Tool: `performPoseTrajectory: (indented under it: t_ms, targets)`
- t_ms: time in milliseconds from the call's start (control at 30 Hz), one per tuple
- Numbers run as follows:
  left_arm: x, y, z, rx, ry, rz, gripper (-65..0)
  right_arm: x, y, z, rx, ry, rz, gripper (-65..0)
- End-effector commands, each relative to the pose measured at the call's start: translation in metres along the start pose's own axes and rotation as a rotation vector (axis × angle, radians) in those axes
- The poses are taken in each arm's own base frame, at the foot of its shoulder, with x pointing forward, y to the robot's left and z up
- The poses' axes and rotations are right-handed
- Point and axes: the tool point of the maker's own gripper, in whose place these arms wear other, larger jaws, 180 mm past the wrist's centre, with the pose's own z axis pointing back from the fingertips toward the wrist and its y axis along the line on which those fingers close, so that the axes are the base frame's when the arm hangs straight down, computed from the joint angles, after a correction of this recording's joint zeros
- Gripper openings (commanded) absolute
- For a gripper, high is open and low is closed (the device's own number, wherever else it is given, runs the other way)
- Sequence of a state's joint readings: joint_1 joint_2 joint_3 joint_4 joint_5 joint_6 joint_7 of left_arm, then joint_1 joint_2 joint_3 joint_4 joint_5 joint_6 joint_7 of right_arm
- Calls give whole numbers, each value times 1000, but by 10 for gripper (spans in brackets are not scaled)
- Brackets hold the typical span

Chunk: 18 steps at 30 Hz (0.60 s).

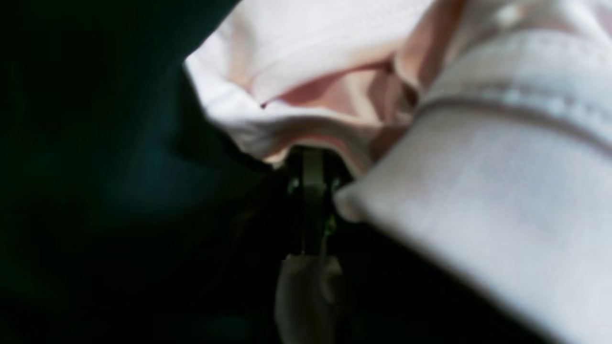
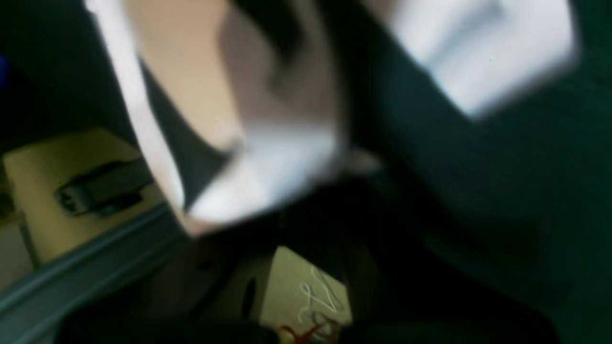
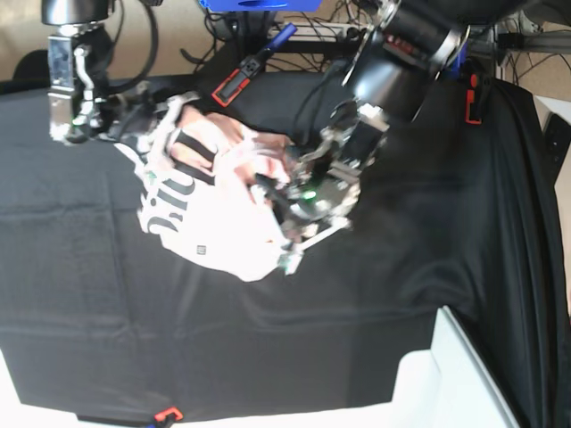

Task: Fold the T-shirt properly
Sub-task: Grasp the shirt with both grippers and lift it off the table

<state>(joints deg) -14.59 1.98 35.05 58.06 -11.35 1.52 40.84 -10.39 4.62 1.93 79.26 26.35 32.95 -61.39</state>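
the wide black cloth-covered table [image 3: 268,330] fills most of the base view, its fabric creased in long soft ridges. on it, toward the upper left of that view, lies the large pale pink short-sleeved cotton t-shirt [image 3: 219,223], bunched and crumpled rather than flat, with big dark printed lettering showing on its left part. a small dark square mark sits on the pink fabric near its lower edge.

the left arm comes down from the upper right of the base view, and the left gripper [image 3: 290,201] is at the right edge of the shirt heap. in the left wrist view the same t-shirt [image 1: 430,119] crowds the frame, a stitched hem running across the upper right, and the left gripper [image 1: 313,165] has its narrow dark fingers drawn together with folds of pink cloth pinched at their tips.

the right arm stands at the upper left of the base view, and the right gripper [image 3: 174,120] is at the shirt's upper left corner. the right wrist view is badly blurred; pale fabric of the t-shirt [image 2: 267,162] hangs across it. the right gripper's jaws are closed, and cloth seems gathered at them, lifted off the table there.

a white flat board [image 3: 455,383] lies at the table's lower right corner.
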Motion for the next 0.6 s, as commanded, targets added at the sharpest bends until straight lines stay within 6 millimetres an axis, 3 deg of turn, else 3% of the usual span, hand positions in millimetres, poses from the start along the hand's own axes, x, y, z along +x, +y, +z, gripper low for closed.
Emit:
performPoseTrajectory:
  t_ms: [0, 133, 267, 567]
  targets:
    - [31, -15, 1, -32, -68, -17, -650, 7, 8, -1, 19, -14, 21, -650]
    - [58, -35, -6, -57, -115, -51, -650, 12, 26, -8, 53, -11, 56, -650]
    - [80, -38, -10, -59, -160, -51, -650, 23, 35, -11, 72, -26, 68, -650]
    - [133, -10, -11, -8, -308, -64, -650, 49, 51, -15, 93, -38, 152, -650]
